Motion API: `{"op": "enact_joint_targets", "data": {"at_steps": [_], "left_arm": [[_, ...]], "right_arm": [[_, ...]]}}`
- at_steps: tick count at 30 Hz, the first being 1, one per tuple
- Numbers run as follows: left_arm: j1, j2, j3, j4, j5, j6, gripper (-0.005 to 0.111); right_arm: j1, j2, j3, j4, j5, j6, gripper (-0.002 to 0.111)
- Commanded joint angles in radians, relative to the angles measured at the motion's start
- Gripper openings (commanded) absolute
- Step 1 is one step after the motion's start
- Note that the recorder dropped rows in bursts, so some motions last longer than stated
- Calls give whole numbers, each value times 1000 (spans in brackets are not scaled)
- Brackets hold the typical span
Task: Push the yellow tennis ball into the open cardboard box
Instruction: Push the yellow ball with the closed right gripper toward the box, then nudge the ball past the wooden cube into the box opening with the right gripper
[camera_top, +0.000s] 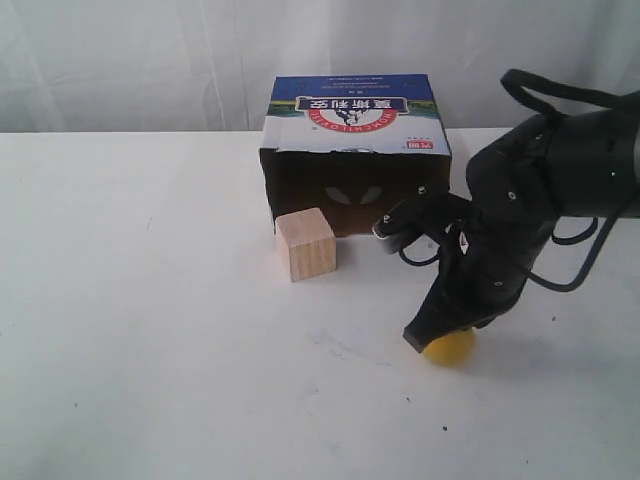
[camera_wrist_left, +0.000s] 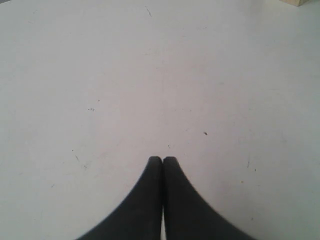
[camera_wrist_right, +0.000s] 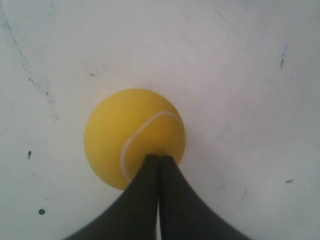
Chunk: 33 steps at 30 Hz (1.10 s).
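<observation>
Step in hand: I judge this the start of the push. Contact with the ball is made, and it is not yet in the box.
Box (camera_top: 355, 120): lies on the table (camera_top: 150, 330) with its dark open side facing the exterior camera and its printed panel on top.
Ball (camera_top: 449, 346): on the table out in front of the box's open side, well apart from it and off toward the box's right-hand corner.
Block (camera_top: 306, 243): a pale wooden cube just in front of the box's opening, at its left end. The rest of the mouth looks unobstructed.
Right gripper (camera_wrist_right: 160, 159): fingers pressed together, holding nothing. The joined tips rest against the ball (camera_wrist_right: 134, 137). In the exterior view the right gripper (camera_top: 416, 338) overlaps the ball's upper left edge, so I cannot tell whether the tips sit on top of it or on its far side from the box.
Left gripper (camera_wrist_left: 162, 160): fingers together, empty, over bare table. It is out of the exterior view, and I see no part for it in this step.
Next move, my judgement: get the tips onto the side of the ball facing away from the box, low down, then sweep slowly toward the right half of the opening.
Watch: a ball will roll off a narrow tip if pushed off-centre, and a drift left would meet the block.
</observation>
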Motion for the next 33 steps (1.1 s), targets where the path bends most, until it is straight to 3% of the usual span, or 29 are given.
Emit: {"op": "enact_joint_targets", "data": {"at_steps": [1, 15, 20, 27, 33], "left_arm": [[-5, -5, 4, 3, 14, 2, 0], [-5, -5, 4, 3, 14, 2, 0], [-5, -5, 4, 3, 14, 2, 0], [-5, -5, 4, 3, 14, 2, 0], [-5, -5, 4, 3, 14, 2, 0]], "right_arm": [[-4, 22, -29, -7, -14, 5, 0], [-2, -56, -131, -4, 89, 27, 0], [28, -68, -92, 120, 116, -33, 0], [68, -21, -40, 169, -89, -66, 0], [11, 137, -107, 123, -278, -66, 0]]}}
